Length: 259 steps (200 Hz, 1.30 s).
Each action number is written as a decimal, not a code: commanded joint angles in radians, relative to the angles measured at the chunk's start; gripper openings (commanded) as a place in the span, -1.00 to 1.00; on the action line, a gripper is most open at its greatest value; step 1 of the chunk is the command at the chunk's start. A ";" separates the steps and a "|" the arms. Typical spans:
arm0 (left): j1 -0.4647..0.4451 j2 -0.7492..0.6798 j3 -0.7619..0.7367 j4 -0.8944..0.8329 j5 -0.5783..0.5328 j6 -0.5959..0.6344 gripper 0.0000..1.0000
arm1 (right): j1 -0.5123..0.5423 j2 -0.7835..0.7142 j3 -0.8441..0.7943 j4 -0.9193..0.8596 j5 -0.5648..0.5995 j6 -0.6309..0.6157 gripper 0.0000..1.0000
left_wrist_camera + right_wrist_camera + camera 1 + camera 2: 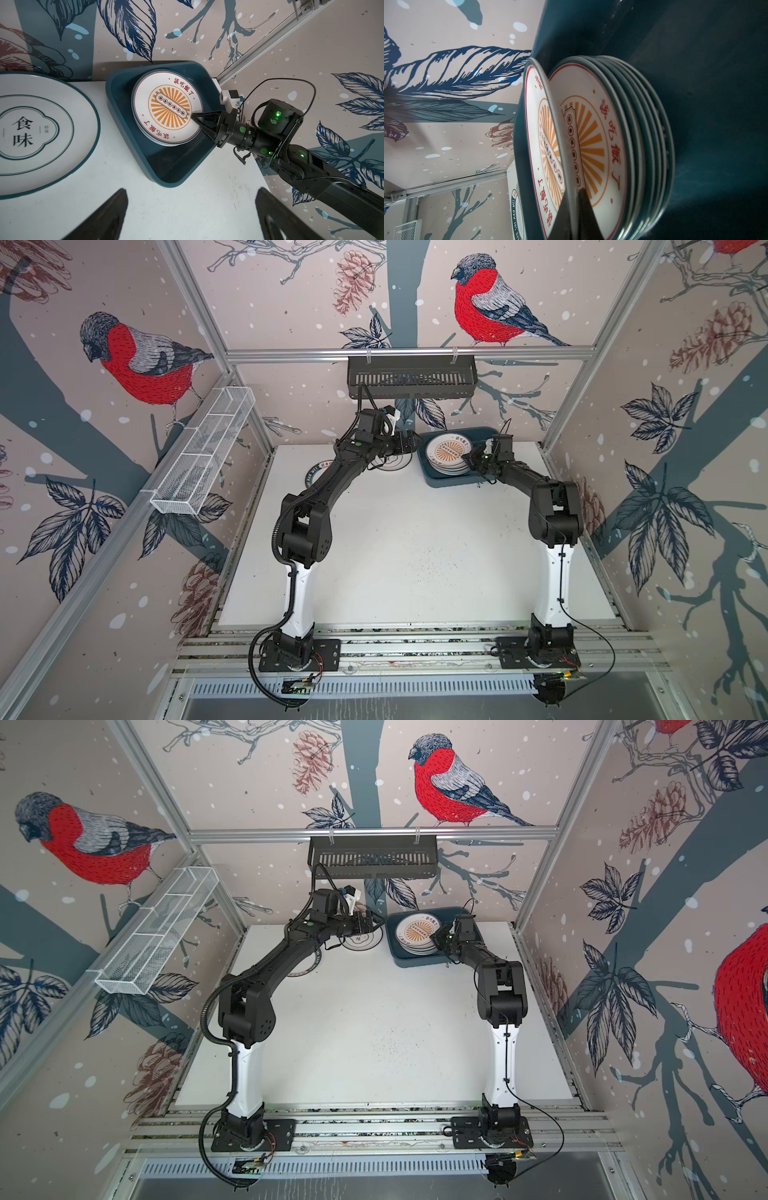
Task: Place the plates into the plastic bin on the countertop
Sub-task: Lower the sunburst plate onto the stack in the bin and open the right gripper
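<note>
**A:** Now, item one. Bin?

**B:** Bin (429, 480), dark teal, shallow. It sits on the counter (407, 551) at the far edge, right of the middle, near the back wall. Both top views show it there (398, 960).

**A:** Contents?

**B:** One stack (643, 135) of several white plates, lying flat in the half of the bin nearer the left arm. The other half is bare floor (172, 166).

**A:** Top item?

**B:** Sunburst plate (534, 116), with an orange centre and red lettering. The right wrist view shows it tilted off the stack. A second sunburst face shows under it.

**A:** Right claw?

**B:** Right claw (194, 116), closed on the sunburst plate's rim, one finger on each face. It reaches into the bin from the right side (467, 460).

**A:** Left claw?

**B:** Left claw (192, 190), jaws spread wide, holding nothing. It hangs over bare counter just left of the bin (409, 443).

**A:** Plates outside the bin?

**B:** Two in view. Cloud plate (41, 135), with a thin dark rim, lies flat on the counter just beside the bin's left wall and partly under the left arm (361, 943). Lettered plate (516, 212), with a teal rim, lies further left, mostly hidden by that arm.
</note>
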 commanded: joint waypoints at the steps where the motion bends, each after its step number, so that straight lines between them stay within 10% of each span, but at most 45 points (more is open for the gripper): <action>1: 0.004 -0.011 -0.002 0.039 0.015 -0.005 0.92 | 0.003 0.011 0.007 0.039 0.028 0.018 -0.76; 124: 0.010 -0.041 -0.018 0.010 0.025 0.003 0.92 | 0.019 -0.041 0.006 -0.070 0.089 -0.022 -0.16; 259: 0.010 -0.370 -0.509 0.109 -0.194 -0.071 0.92 | 0.035 -0.151 0.030 -0.307 0.127 -0.251 0.43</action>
